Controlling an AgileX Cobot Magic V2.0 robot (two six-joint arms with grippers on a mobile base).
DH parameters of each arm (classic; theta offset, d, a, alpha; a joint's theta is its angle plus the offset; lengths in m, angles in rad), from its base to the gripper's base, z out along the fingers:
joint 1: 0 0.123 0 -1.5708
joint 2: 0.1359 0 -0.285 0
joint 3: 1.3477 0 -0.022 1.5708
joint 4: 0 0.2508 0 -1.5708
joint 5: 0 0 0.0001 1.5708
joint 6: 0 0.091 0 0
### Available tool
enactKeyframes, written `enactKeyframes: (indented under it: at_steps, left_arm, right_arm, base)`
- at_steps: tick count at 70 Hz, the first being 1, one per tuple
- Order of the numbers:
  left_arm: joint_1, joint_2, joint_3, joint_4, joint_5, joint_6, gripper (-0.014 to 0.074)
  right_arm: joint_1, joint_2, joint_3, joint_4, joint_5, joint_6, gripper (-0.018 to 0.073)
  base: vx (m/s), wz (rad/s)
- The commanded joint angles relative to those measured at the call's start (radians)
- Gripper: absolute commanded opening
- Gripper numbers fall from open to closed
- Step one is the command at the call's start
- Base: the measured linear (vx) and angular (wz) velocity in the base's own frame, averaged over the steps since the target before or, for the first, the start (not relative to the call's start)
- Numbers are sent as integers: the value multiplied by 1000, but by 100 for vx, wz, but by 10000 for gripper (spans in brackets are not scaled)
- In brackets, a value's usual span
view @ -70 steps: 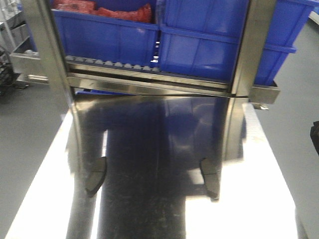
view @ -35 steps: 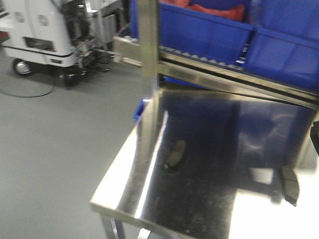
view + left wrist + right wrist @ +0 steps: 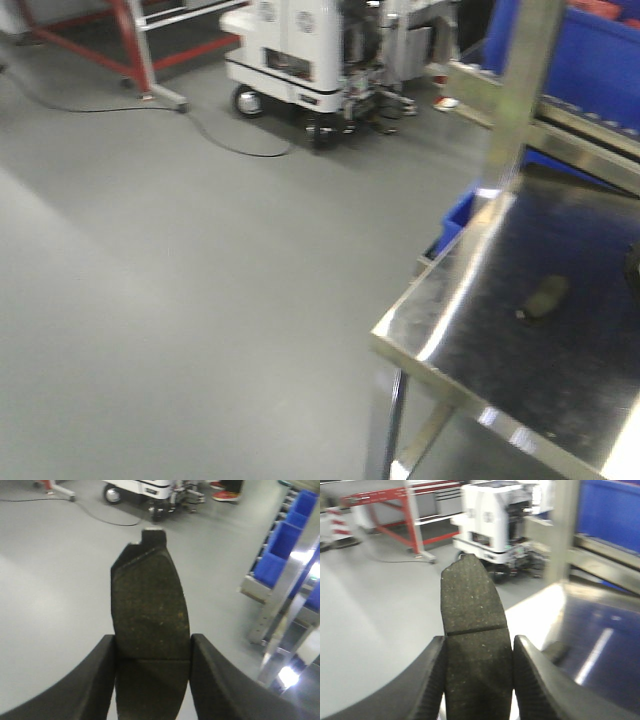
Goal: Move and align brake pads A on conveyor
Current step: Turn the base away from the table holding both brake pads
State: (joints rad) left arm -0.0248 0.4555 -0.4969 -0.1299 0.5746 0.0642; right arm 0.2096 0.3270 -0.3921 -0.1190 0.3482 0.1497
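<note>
Each wrist view shows a dark grey brake pad with a centre groove, pinched between black fingers and held in the air. My left gripper (image 3: 152,642) is shut on one brake pad (image 3: 150,590) above the grey floor. My right gripper (image 3: 479,642) is shut on another brake pad (image 3: 470,600) near the steel table's edge. A third brake pad (image 3: 545,295) lies loose on the shiny steel table (image 3: 430,330) at the right of the front view. The conveyor is partly in view, and neither gripper shows in the front view.
A white wheeled machine (image 3: 300,50) with a cable on the floor stands ahead. A red frame (image 3: 140,40) is at the far left. Blue bins (image 3: 600,60) on a steel rack sit behind the table. Open grey floor (image 3: 150,260) fills the left.
The front view has swung left. The steel table slid from the middle to the right edge, one table pad left the frame, and the floor and white machine came into sight.
</note>
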Motion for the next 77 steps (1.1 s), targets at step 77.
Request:
enactKeyframes:
  at_steps: [77]
  left_arm:
    - [-7, 4, -28, -12, -85, 0, -6]
  right_arm:
    - [0, 6, -32, -11, -103, -1, -3]
  base:
    - [-10, 62]
